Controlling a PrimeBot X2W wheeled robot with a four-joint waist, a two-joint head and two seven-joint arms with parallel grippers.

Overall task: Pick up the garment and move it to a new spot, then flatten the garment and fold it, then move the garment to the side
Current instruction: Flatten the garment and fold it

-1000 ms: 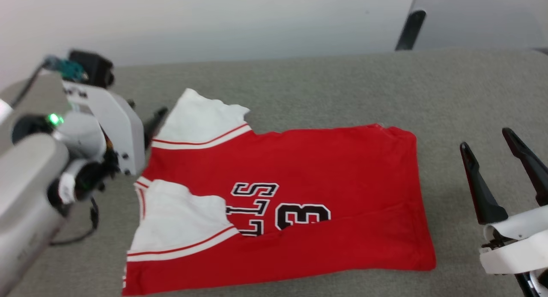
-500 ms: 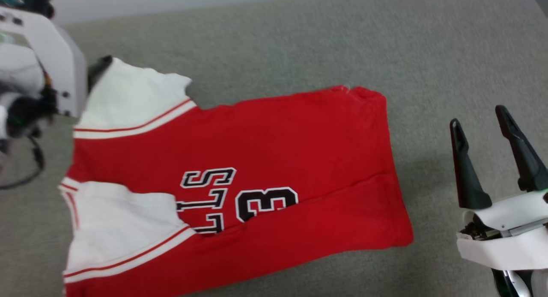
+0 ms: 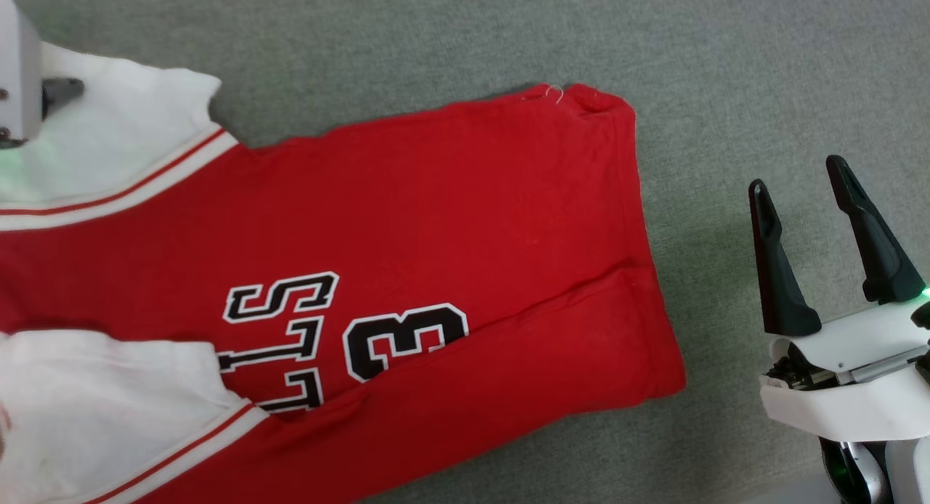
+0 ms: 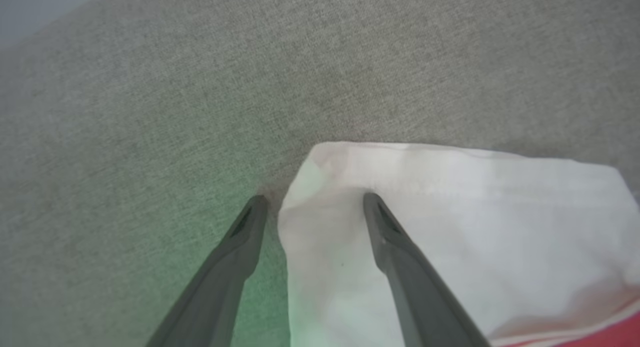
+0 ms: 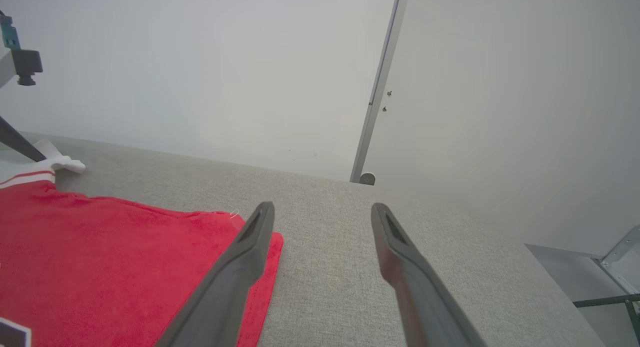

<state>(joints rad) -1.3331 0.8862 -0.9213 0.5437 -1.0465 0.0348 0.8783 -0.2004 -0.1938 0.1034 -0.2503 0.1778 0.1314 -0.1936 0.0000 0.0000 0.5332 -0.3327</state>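
Looking down on a grey woven tabletop (image 3: 763, 68), found the red jersey shirt (image 3: 436, 221) with white short sleeves and black-and-white number print spread flat, long axis running left to right, sleeves leftward. Noted the left gripper (image 4: 314, 199) nearer, dark fingers (image 4: 395, 257) spread astride a corner of the far white sleeve (image 4: 450, 212); noted the right gripper (image 3: 796, 172) likewise spread, empty, near the hem (image 3: 647, 271).

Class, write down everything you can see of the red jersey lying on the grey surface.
The jersey is red cloth with two white short sleeves trimmed in red-and-white stripes and a black, white-outlined print, partly hidden under a folded-over near edge. It lies flat, sideways, on the grey fabric surface. The open left gripper straddles the far sleeve's corner; contact is unclear.
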